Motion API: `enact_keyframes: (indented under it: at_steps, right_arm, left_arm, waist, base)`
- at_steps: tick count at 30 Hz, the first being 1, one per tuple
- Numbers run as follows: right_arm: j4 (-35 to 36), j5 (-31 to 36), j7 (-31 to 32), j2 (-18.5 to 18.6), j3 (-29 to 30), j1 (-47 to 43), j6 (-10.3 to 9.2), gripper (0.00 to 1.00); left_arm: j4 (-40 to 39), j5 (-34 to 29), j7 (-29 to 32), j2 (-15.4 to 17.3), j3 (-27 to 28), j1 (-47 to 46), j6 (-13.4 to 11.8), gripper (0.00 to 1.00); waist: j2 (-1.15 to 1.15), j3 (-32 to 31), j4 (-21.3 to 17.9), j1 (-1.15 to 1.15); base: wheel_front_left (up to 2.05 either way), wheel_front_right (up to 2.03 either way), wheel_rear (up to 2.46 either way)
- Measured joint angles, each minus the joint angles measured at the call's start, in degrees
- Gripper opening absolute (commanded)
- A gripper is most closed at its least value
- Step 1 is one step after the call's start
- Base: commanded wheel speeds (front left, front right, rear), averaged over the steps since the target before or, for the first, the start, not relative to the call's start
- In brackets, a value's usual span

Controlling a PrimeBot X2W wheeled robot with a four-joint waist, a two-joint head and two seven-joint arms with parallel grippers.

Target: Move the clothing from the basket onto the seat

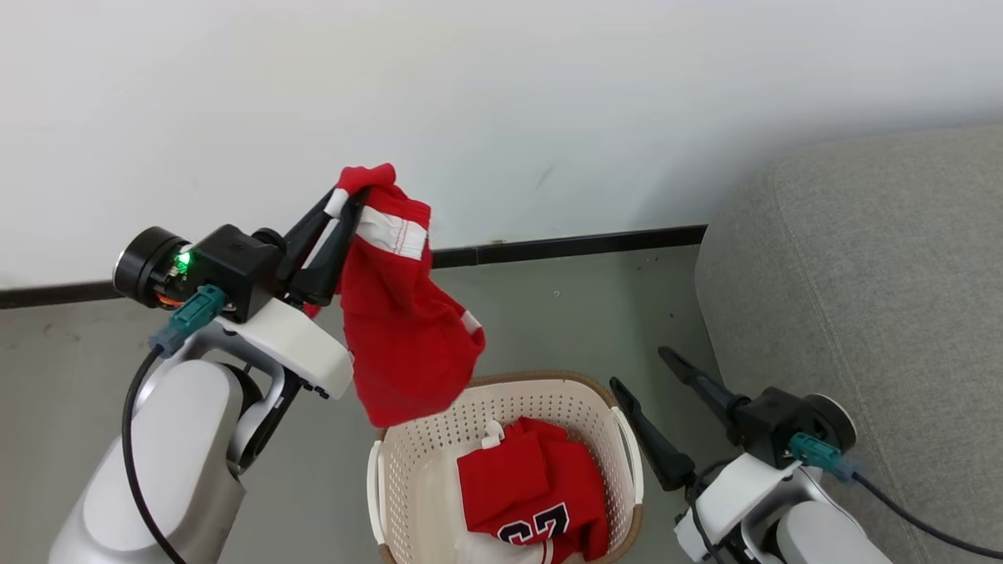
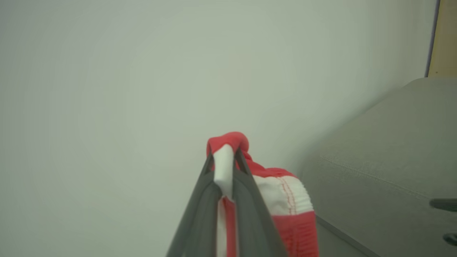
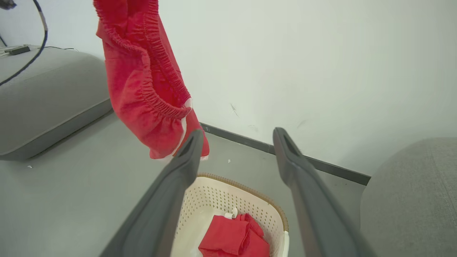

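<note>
Left claw (image 1: 347, 197) pinched shut on a bright red jersey garment with a white trim band (image 1: 407, 337), held high.

The garment hangs from the claw's tips, its lower end near the far rim of the cream-white perforated plastic basket with a brown woven-look rim (image 1: 423, 462). A folded red garment with black numerals (image 1: 533, 486) lies in the basket. The right claw (image 1: 639, 368) stands wide and empty between basket and large grey woven-fabric seat (image 1: 862, 274). Below it is smooth grey floor (image 1: 564, 321); beyond the left claw are a plain white wall (image 1: 501, 94) and dark skirting (image 1: 564, 247).
</note>
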State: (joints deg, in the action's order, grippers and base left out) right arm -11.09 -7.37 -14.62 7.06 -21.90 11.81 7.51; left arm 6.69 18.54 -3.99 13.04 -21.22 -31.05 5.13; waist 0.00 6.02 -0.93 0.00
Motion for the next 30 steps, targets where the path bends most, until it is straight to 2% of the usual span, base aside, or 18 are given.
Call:
enact_keyframes:
  at_steps: [11,18,25,30]
  right_arm:
    - [-4.16,-4.39,0.00,2.70,-12.35,-0.23,0.01,1.00]
    - [-6.50,-7.44,0.00,4.56,-14.56,-0.92,0.01,1.00]
    - [-8.46,-10.71,0.00,4.39,-18.96,-0.43,0.00,1.00]
    - [-10.15,-11.94,0.01,3.90,-22.88,3.59,0.00,1.00]
  left_arm:
    - [-6.58,0.60,3.32,-0.78,-5.46,-1.62,1.18,0.00]
    - [-9.20,2.47,6.39,-1.02,-7.53,-1.65,1.62,0.00]
    - [-11.62,3.46,8.57,-1.67,-8.87,-1.61,1.66,0.00]
    - [-13.40,4.15,10.10,-1.77,-9.37,-1.59,1.66,0.00]
  waist:
    - [0.00,-4.96,1.27,0.00]
    - [0.00,-6.97,2.22,0.00]
    - [0.00,-7.97,3.39,0.00]
    - [0.00,-8.13,4.26,0.00]
  base:
    - [0.00,0.00,0.00]
    - [0.00,0.00,0.00]
    - [0.00,0.00,0.00]
    - [0.00,0.00,0.00]
